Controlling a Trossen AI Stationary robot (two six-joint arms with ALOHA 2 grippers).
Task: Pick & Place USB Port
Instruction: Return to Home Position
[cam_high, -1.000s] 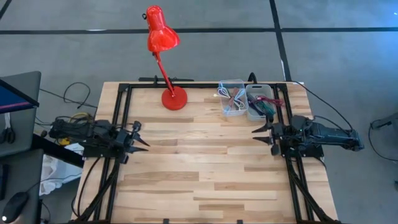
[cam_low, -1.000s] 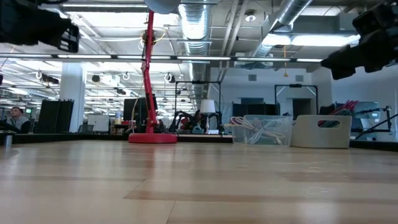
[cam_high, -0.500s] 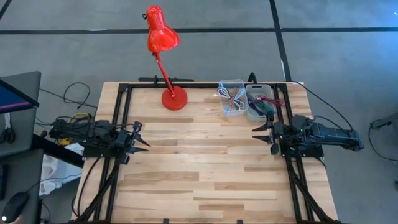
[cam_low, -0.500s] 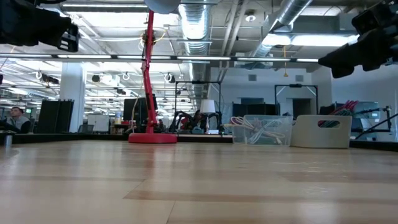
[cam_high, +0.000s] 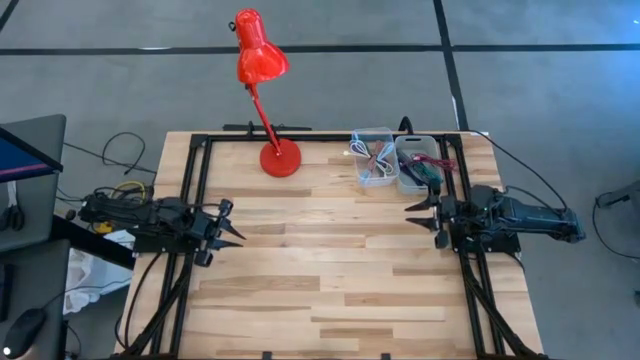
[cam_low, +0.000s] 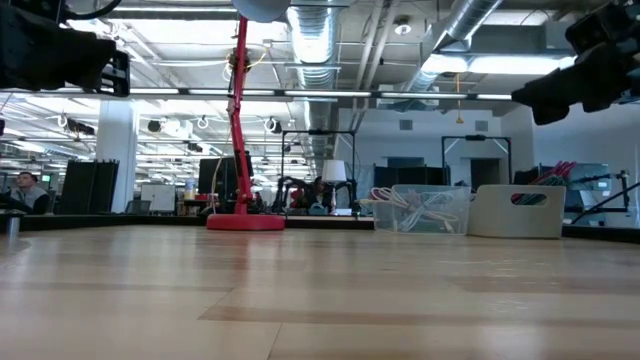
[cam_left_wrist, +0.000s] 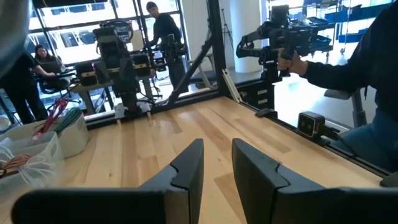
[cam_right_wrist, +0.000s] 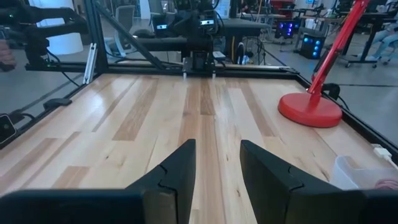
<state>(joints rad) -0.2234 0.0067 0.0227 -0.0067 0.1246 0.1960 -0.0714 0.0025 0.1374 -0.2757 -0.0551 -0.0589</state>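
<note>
Two dark arms sit at opposite sides of a wooden table (cam_high: 330, 270). The left gripper (cam_high: 230, 224) and the right gripper (cam_high: 421, 218) face each other, fingers spread, holding nothing. At the far right, charger cables (cam_high: 377, 160) lie in a transparent bin (cam_high: 372, 131) and the gray bin (cam_high: 410, 186) just beside it. A red lamp (cam_high: 262, 60) stands at the far edge.

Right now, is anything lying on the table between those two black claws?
No. In the high view, only bare light wooden tabletop lies between the open left gripper and open right gripper; the red desk lamp stands off that line.
</note>
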